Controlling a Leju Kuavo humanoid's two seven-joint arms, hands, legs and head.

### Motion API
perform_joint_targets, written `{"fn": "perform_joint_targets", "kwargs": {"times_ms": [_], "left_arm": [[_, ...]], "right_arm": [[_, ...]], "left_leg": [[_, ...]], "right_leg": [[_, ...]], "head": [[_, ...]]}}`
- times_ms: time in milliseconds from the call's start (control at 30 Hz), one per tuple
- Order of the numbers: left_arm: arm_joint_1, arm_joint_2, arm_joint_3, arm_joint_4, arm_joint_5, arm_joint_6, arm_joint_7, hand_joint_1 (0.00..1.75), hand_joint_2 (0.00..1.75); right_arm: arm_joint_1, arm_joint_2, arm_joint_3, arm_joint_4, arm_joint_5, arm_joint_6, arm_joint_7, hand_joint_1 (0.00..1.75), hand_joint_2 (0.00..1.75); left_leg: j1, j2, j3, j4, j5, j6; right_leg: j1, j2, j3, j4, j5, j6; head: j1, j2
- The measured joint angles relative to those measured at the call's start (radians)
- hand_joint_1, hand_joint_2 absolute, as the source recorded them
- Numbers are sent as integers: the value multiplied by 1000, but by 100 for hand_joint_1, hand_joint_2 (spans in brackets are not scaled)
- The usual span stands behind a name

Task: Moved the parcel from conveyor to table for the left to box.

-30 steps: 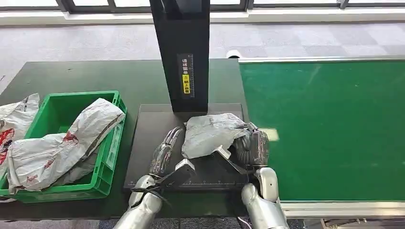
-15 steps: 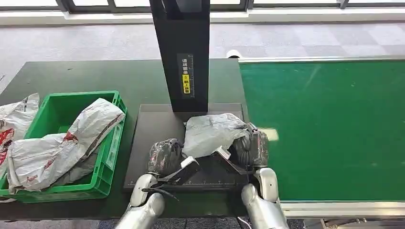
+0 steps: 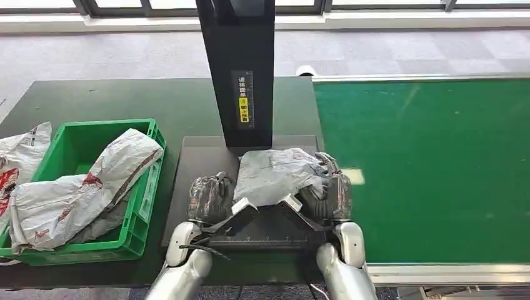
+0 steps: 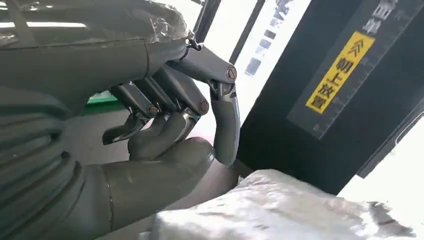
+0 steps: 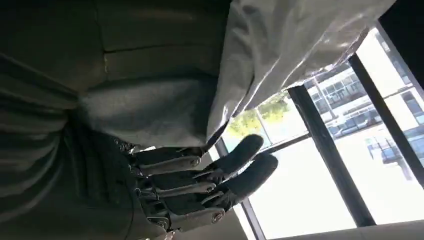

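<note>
Head view: the parcel (image 3: 278, 175), a crumpled grey bag, lies on the dark pad (image 3: 200, 162) on the table (image 3: 112, 100), at the foot of the black post (image 3: 240, 69) and left of the green conveyor (image 3: 431, 169). The right hand (image 3: 328, 190) is at the parcel's right edge; the right wrist view shows the bag draped over it with the fingers (image 5: 235, 165) stretched out, and whether it grips the bag cannot be told. The left hand (image 3: 209, 197) sits just beside the parcel's left edge, its fingers (image 4: 170, 120) curled in with nothing between them. Left of the pad, a green bin (image 3: 147, 200) holds other grey bags (image 3: 87, 187).
</note>
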Motion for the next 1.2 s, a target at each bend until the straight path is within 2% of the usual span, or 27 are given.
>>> {"fn": "perform_joint_targets", "kwargs": {"times_ms": [600,633,667,700,733,800,833,867,900,1200], "left_arm": [[11,3,0,-51,9,0,-10,175,175],[11,3,0,-53,9,0,-10,51,175],[11,3,0,-53,9,0,-11,0,175],[11,3,0,-54,9,0,-11,0,175],[12,4,0,-55,9,0,-11,0,175],[13,4,0,-58,11,0,-11,0,175],[13,4,0,-58,19,0,-13,0,175],[13,4,0,-58,27,0,-17,0,175],[12,4,0,-56,39,0,-22,0,175],[10,4,0,-35,80,0,-34,0,175]], "right_arm": [[3,2,-3,-8,1,0,-5,0,175],[3,2,-3,-8,1,0,-5,0,175],[3,2,-3,-8,1,0,-5,0,175],[3,2,-3,-8,1,0,-5,65,175],[3,2,-3,-8,1,0,-5,175,175],[3,2,-3,-8,1,0,-5,175,175],[3,2,-3,-8,1,0,-5,115,175],[3,2,-3,-8,1,0,-5,7,175],[3,2,-3,-8,1,0,-4,0,175],[3,2,-3,-8,-30,0,-16,0,175]], "left_leg": [[0,0,0,0,0,0],[0,0,0,0,0,0],[0,0,0,0,0,0],[0,0,0,0,0,0],[0,0,0,0,0,0],[0,0,0,0,0,0],[0,0,0,0,0,0],[0,0,0,0,0,0],[0,0,0,0,0,0],[0,0,0,0,0,0]], "right_leg": [[0,0,0,0,0,0],[0,0,0,0,0,0],[0,0,0,0,0,0],[0,0,0,0,0,0],[0,0,0,0,0,0],[0,0,0,0,0,0],[0,0,0,0,0,0],[0,0,0,0,0,0],[0,0,0,0,0,0],[0,0,0,0,0,0]], "head": [[0,0],[0,0],[0,0],[0,0],[0,0],[0,0],[0,0],[0,0],[0,0],[0,0]]}}
